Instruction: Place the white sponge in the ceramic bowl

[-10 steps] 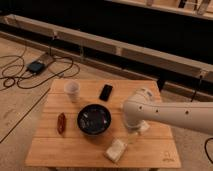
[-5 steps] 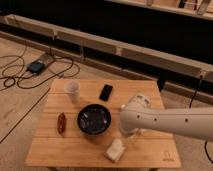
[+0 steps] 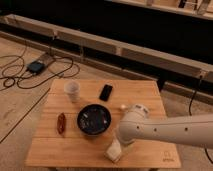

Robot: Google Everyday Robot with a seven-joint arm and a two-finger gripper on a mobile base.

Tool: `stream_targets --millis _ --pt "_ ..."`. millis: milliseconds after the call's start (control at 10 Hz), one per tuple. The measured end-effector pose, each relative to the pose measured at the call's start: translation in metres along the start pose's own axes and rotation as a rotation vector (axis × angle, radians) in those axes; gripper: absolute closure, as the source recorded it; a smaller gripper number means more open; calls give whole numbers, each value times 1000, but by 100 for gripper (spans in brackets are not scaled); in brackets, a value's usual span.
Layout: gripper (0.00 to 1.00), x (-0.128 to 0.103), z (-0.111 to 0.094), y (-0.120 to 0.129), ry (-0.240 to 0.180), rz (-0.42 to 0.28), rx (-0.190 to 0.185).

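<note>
The white sponge (image 3: 113, 152) is a small cream block lying on the wooden table (image 3: 145, 95) near the front edge. The ceramic bowl (image 3: 93, 120) is dark, round and glossy. It sits mid-table, just up and left of the sponge, with some pale marks inside. My arm reaches in from the right. The gripper (image 3: 120, 143) points down right over the sponge's upper right end and is mostly hidden under the pale rounded wrist (image 3: 134, 125). I cannot tell whether it touches the sponge.
A white cup (image 3: 72, 90) stands at the back left, with a black phone (image 3: 105, 92) beside it. A reddish-brown object (image 3: 61, 123) lies left of the bowl and a tiny white item (image 3: 121, 106) to its right. Cables and a device (image 3: 36, 66) lie on the floor.
My arm has swung forward and left across the table's right side. The wrist has come down over the sponge. The sponge and bowl have not moved.
</note>
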Motion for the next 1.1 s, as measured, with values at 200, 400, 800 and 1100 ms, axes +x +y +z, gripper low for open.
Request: stream_targets --millis 200,400,800,1100 --pt "30 -2 11 4 4 -52 -29" --pt "30 -5 20 3 4 -81 -49" --pt "30 -10 37 4 3 -92 -83" --pt "30 -11 45 5 11 -88 -101"
